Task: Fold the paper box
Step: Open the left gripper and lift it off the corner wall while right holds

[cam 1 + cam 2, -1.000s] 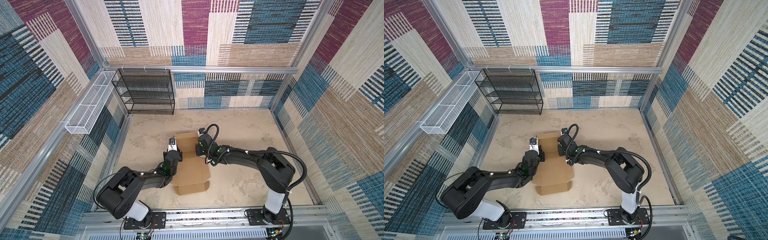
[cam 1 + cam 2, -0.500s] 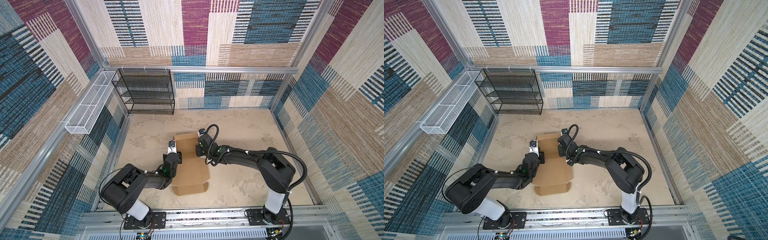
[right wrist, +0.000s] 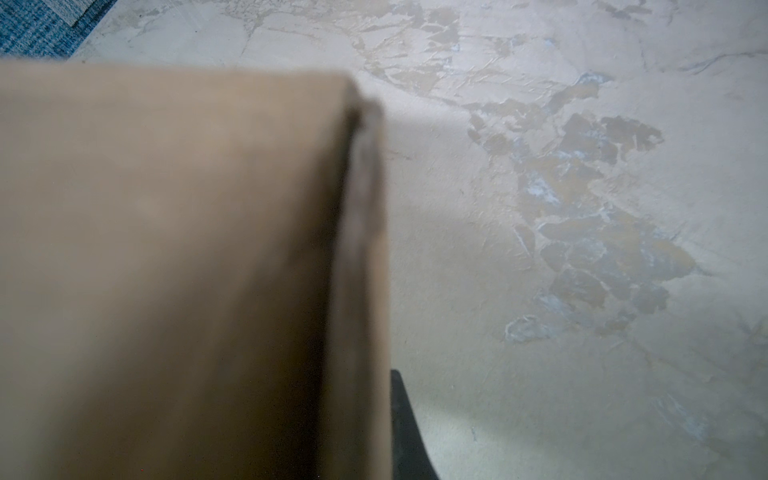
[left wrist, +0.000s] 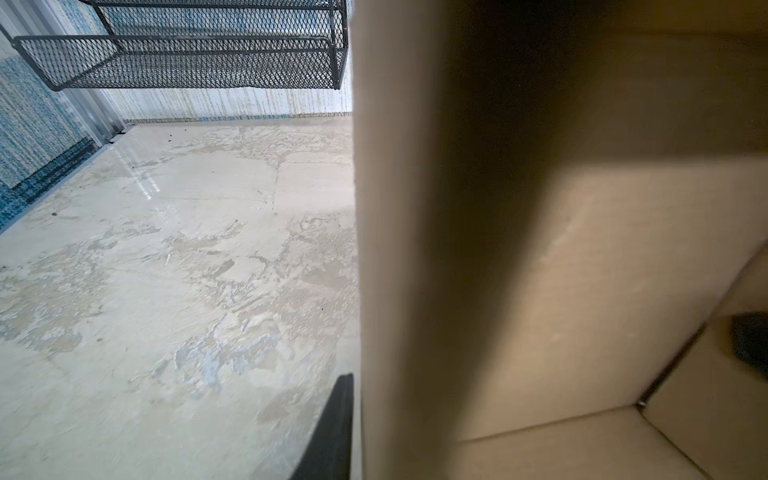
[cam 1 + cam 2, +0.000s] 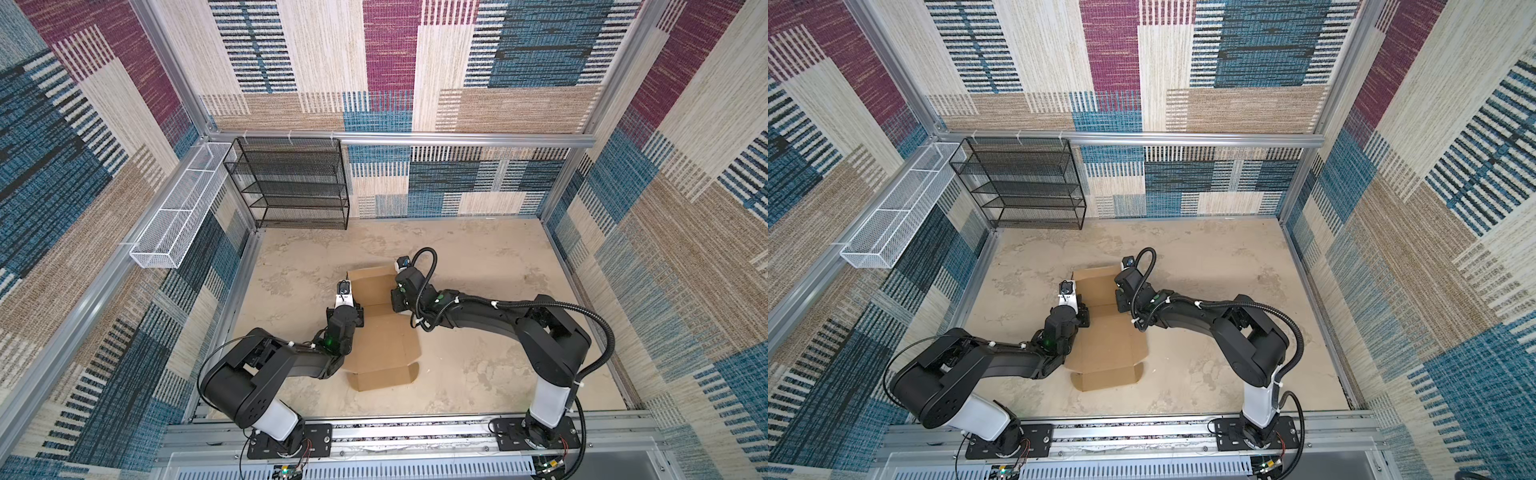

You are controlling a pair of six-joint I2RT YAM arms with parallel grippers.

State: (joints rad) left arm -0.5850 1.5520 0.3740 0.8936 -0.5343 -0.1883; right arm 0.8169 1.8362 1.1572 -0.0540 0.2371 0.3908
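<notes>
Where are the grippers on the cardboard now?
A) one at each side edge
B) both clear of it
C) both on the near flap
A: in a top view the left gripper is at the left edge of the paper box and the right gripper at its right edge, beside the far section.

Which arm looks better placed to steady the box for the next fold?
Right, probably. The right end effector is shut on the box wall, cardboard against its finger. The left end effector sits at the opposite wall, but its grip is unclear.
</notes>
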